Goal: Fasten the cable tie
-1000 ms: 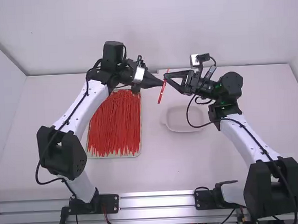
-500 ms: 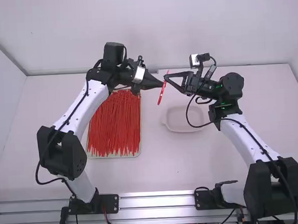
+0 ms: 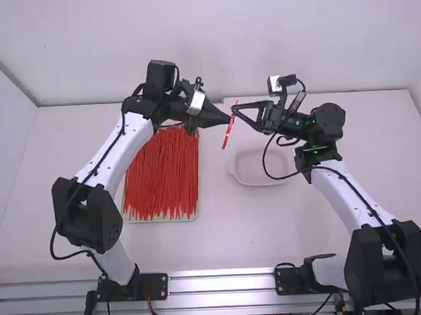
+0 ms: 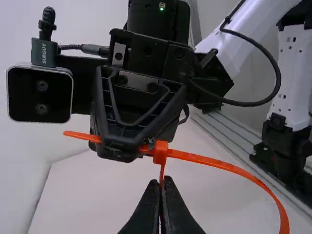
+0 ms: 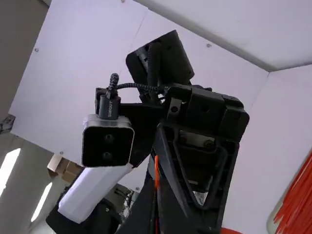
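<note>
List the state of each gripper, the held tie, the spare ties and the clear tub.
left gripper, shut on the cable tie's strap.
right gripper, shut on the cable tie next to its head.
cable tie, held in the air between both grippers, bent in a curve; locked or not cannot be told.
spare ties, lying loose in a pile on a tray.
clear tub, upright and empty.

Lighting bright, even and diffuse, falling from above the white matte worktop (image 3: 221, 220). Shadows on the worktop faint and soft-edged. Beyond the worktop, the right wrist view records a dim room (image 5: 19, 146) with bright streaks.
</note>
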You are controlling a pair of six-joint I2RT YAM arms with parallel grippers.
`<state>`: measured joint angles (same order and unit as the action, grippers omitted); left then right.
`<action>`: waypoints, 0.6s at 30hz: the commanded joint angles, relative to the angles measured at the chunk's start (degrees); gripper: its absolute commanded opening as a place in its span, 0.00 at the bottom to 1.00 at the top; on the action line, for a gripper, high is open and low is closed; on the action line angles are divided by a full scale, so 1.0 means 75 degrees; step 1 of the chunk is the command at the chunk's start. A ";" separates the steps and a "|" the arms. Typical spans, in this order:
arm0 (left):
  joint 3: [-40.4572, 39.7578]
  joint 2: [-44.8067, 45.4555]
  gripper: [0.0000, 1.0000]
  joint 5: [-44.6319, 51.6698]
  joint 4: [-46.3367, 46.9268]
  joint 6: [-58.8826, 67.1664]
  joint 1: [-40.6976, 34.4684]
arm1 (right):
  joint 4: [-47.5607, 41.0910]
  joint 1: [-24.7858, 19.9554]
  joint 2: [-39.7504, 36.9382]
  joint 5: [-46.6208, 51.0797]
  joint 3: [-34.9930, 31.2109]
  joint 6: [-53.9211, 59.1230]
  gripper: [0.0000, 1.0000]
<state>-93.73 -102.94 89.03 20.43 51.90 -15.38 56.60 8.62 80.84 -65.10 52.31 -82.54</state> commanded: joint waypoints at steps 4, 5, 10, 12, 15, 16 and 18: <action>0.0023 0.0213 0.02 0.0128 0.0472 -0.0140 -0.0143 | 0.0799 -0.0055 0.0009 0.0469 0.0181 -0.0463 0.00; 0.0029 0.0213 0.02 0.0125 0.0560 -0.0149 -0.0172 | 0.0938 -0.0058 0.0009 0.0638 0.0181 -0.0533 0.00; 0.0038 0.0213 0.02 0.0125 0.0883 -0.0149 -0.0323 | 0.1562 -0.0058 0.0009 0.1265 0.0195 -0.0621 0.00; 0.0073 0.0213 0.02 0.0125 0.0973 -0.0149 -0.0358 | 0.1632 -0.0058 0.0009 0.1378 0.0271 -0.0603 0.00; 0.0163 0.0213 0.02 0.0125 0.0994 -0.0146 -0.0347 | 0.1626 -0.0058 0.0009 0.1317 0.0440 -0.0562 0.00; 0.0236 0.0213 0.02 0.0125 0.0988 -0.0149 -0.0361 | 0.1623 -0.0061 0.0009 0.1291 0.0519 -0.0562 0.00; 0.0385 0.0213 0.02 0.0125 0.0979 -0.0137 -0.0347 | 0.1623 -0.0143 0.0009 0.1297 0.0664 -0.0565 0.00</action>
<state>-93.14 -101.78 90.41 27.14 50.78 -16.88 67.48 8.47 81.65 -60.97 52.73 -86.43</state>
